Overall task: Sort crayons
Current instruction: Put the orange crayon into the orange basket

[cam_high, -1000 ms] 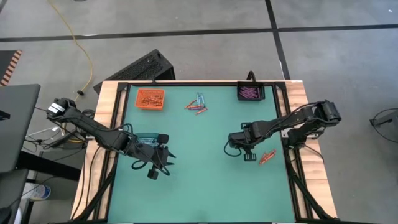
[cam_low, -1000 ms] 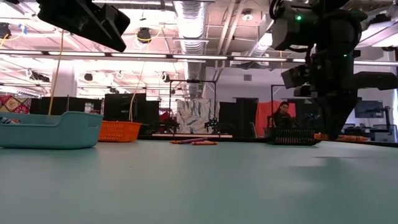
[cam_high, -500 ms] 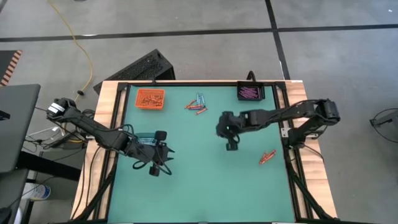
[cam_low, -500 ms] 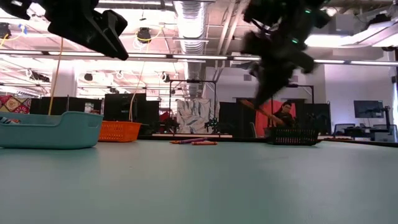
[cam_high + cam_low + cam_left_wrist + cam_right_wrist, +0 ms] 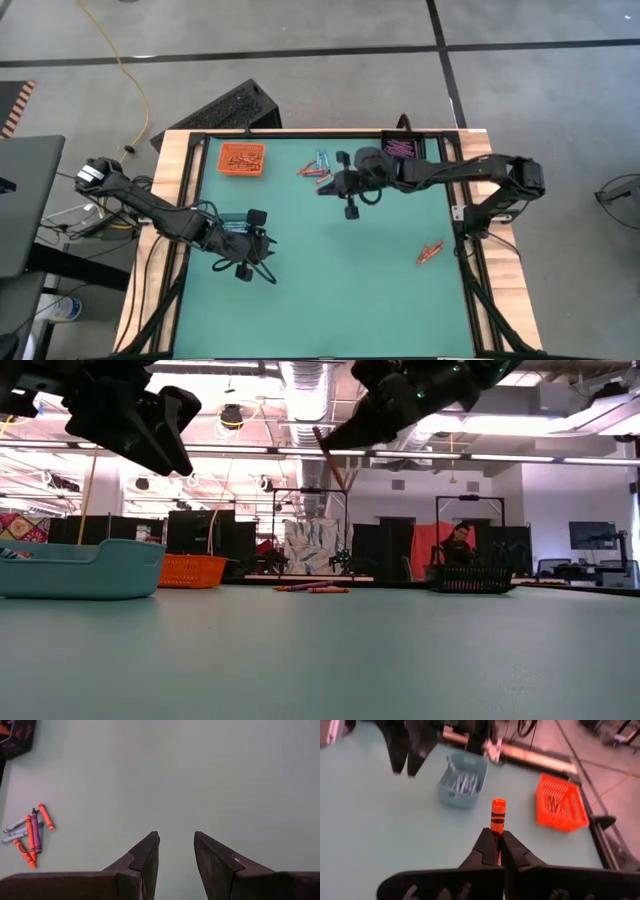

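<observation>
Matt green tabletop [image 5: 330, 280], wooden frame [image 5: 160, 240], perforated plastic orange basket [image 5: 561, 804].

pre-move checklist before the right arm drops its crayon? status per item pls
1. Grip: right gripper shut on an orange crayon, which sticks out past the fingertips. ok
2. Target: orange tray sits at the table's far left corner and already holds orange crayons. ok
3. Position: right gripper hangs above bare table in front of the loose crayon cluster, not above the orange tray. not ok
4. Left gripper waits beside the blue tray, jaws open, nothing between them, away from the path to the orange tray. ok
5. Leftovers: a small pile of crayons lies near the right edge. not ok
6. Height over the tray rim: cannot tell.
</observation>
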`<state>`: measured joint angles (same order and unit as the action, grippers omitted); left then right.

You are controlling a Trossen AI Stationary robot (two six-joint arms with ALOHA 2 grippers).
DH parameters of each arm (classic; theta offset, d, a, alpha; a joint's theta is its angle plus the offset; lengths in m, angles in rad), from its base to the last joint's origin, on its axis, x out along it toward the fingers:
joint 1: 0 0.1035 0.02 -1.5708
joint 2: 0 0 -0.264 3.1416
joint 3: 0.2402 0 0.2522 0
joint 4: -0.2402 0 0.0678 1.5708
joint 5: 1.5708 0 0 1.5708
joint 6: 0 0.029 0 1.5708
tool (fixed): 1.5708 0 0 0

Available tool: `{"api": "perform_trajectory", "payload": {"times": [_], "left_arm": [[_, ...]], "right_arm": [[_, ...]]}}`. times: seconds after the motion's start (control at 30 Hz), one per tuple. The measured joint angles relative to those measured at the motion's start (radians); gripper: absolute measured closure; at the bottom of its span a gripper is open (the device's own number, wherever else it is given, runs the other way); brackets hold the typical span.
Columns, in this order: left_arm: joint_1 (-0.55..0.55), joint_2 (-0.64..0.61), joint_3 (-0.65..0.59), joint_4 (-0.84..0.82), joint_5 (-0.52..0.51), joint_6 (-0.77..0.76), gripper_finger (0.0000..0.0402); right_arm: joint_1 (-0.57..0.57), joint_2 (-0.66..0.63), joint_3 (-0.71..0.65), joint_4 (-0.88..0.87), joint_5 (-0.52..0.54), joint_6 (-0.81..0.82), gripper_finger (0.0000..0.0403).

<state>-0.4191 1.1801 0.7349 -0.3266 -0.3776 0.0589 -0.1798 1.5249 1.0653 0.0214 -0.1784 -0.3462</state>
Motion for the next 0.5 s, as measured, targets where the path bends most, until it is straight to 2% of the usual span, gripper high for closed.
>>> {"api": "perform_trajectory", "payload": {"times": [0.23,0.33,0.5], "left_arm": [[0.000,0.000,0.000,0.002,-0.002,-0.027,0.0287],[0.000,0.000,0.000,0.002,-0.002,-0.043,0.0287],[0.000,0.000,0.000,0.003,-0.003,-0.047,0.0287]], "right_arm": [[-0.042,0.000,0.000,0.082,-0.037,-0.017,0.0403],[-0.051,0.002,0.000,0.140,-0.089,-0.021,0.0403],[-0.059,0.058,0.008,0.228,-0.140,-0.022,0.0403]]}}
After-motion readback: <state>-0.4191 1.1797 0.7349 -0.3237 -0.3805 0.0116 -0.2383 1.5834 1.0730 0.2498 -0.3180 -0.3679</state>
